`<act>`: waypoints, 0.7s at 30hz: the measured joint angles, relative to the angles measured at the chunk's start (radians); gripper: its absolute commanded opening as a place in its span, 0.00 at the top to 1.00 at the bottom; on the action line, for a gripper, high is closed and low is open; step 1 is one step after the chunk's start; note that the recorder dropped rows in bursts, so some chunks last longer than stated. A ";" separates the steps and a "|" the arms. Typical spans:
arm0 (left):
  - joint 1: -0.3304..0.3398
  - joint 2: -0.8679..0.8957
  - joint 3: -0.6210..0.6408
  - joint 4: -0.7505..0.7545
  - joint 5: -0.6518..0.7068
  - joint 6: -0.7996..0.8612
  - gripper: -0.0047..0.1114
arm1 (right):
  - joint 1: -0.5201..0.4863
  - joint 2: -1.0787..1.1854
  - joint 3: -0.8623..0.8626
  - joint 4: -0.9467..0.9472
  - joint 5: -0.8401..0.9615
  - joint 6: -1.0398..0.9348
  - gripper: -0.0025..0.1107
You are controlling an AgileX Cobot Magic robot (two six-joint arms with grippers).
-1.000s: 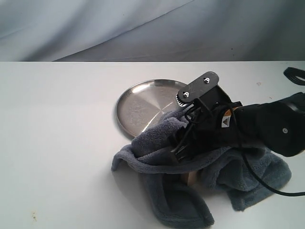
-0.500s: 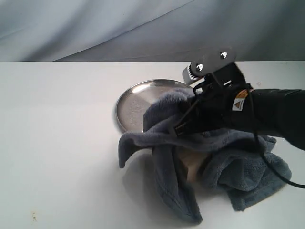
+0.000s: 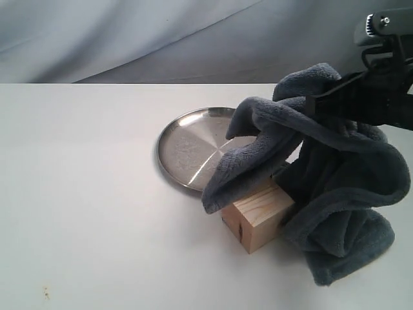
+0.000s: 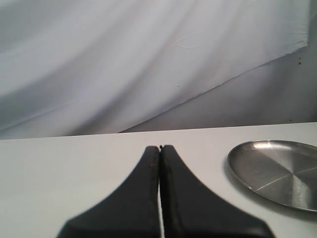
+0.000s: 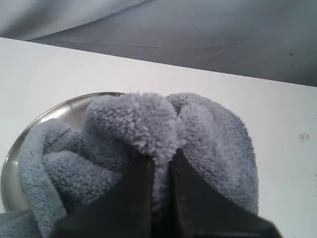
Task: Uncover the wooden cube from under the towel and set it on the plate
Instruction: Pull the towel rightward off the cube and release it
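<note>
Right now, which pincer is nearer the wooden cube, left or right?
Right. The right pincer holds the towel raised above and beside the wooden cube. The left pincer, shut, is out of the exterior view and sees only the plate, not the cube.

Right pincer held high, clamped on the towel; left pincer closed, empty.
Right: black wrist sits high and off to the right of the plate in the exterior view, fingers pinching a bunched ridge of fleece, cloth hanging beneath. Left: not seen in the exterior view; fingers pressed flat together with nothing between, tips high over the worktop, the plate off to the side.
</note>
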 measured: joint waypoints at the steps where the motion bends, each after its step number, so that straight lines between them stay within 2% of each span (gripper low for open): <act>1: 0.000 0.000 0.000 0.000 0.000 0.000 0.96 | -0.010 0.000 0.000 0.005 0.000 0.002 0.98; 8: 0.000 0.000 0.000 0.000 0.000 0.000 0.96 | -0.070 0.000 0.000 0.040 0.000 0.009 0.98; 16: 0.000 0.000 0.000 0.000 0.000 0.000 0.96 | -0.074 0.000 0.001 0.113 -0.068 0.004 0.98; 21: 0.000 0.000 0.000 0.000 0.000 0.000 0.96 | -0.074 0.000 0.001 0.142 -0.121 -0.081 0.98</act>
